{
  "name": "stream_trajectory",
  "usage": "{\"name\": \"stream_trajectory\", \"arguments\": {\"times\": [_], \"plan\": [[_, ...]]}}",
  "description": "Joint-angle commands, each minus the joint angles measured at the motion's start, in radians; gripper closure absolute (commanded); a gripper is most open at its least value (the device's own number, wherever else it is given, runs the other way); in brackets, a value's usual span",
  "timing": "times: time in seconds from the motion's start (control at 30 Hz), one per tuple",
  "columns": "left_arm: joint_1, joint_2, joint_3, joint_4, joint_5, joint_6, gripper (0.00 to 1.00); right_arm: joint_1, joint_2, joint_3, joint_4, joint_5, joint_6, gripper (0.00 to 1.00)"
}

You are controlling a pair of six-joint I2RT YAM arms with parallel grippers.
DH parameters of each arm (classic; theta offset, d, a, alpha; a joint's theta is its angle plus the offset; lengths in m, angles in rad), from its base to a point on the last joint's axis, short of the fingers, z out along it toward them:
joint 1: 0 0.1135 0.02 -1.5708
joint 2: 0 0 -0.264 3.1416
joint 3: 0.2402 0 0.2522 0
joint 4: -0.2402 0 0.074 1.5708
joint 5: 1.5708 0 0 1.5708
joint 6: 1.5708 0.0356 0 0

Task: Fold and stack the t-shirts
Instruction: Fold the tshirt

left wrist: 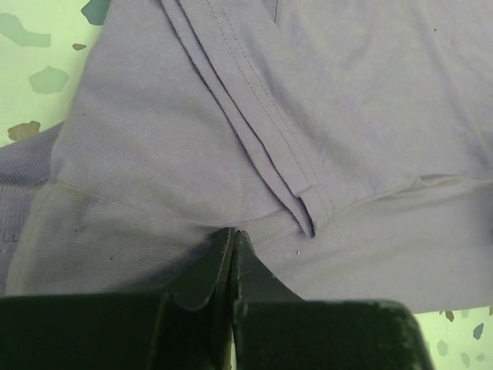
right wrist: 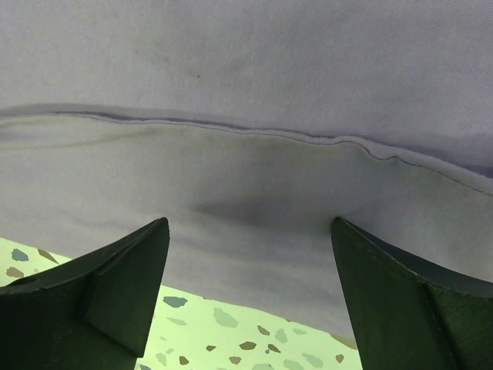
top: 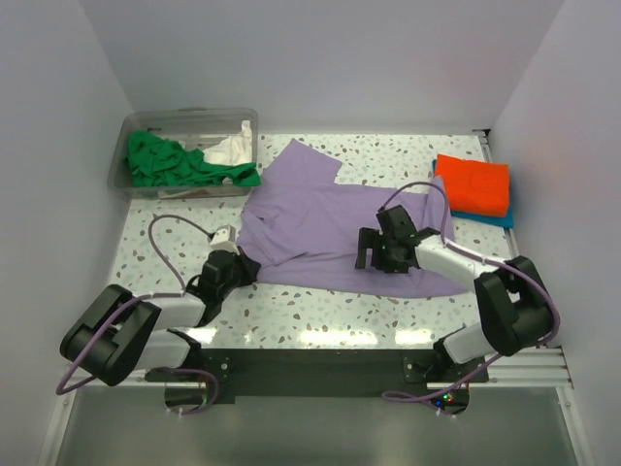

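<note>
Speckled surface [top: 320,311] fills middle of frame. Centre: lavender t-shirt [top: 310,218] spread flat. Likely thin, limp, light, will sag and crease; best taken at hem, sleeve edge or corners. Upper left: clear tub [top: 136,131] holds green t-shirt [top: 165,160] and white t-shirt [top: 231,150]. Upper right: folded orange t-shirt [top: 473,184] on blue t-shirt [top: 503,219]. Lower left of lavender cloth: left gripper [left wrist: 233,231], jaws clenched on edge. Over lower-right hem: right gripper [right wrist: 250,231], jaws released.

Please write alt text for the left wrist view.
The black left gripper is shut on a crease of the lavender purple cloth t-shirt, which fills the view. Its stitched hem runs diagonally; speckled table shows at corners.
</note>
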Motion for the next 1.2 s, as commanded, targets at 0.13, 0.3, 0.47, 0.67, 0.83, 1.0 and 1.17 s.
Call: {"name": "stream_trajectory", "arguments": {"times": [0.13, 0.3, 0.47, 0.67, 0.83, 1.0, 1.17], "plan": [[0.005, -0.022, -0.060, -0.049, -0.026, -0.096, 1.00, 0.036, 0.018, -0.098, 0.059, 0.002, 0.043, 0.10], [0.002, -0.107, -0.098, -0.097, -0.026, -0.122, 1.00, 0.062, 0.009, -0.144, 0.064, 0.010, 0.068, 0.10], [-0.003, -0.225, -0.114, -0.210, -0.056, -0.140, 1.00, 0.087, -0.014, -0.178, 0.050, 0.008, 0.088, 0.10], [-0.005, -0.396, -0.129, -0.327, -0.075, -0.156, 1.00, 0.111, -0.060, -0.204, 0.021, 0.010, 0.102, 0.10], [-0.011, -0.437, -0.131, -0.362, -0.066, -0.162, 1.00, 0.122, -0.094, -0.218, 0.004, 0.008, 0.100, 0.10], [-0.031, -0.402, -0.094, -0.324, -0.052, -0.128, 1.00, 0.125, -0.115, -0.188, -0.010, 0.007, 0.086, 0.10], [-0.080, -0.359, -0.058, -0.224, -0.032, -0.105, 0.95, 0.127, -0.137, -0.145, -0.027, 0.016, 0.074, 0.10]]}}
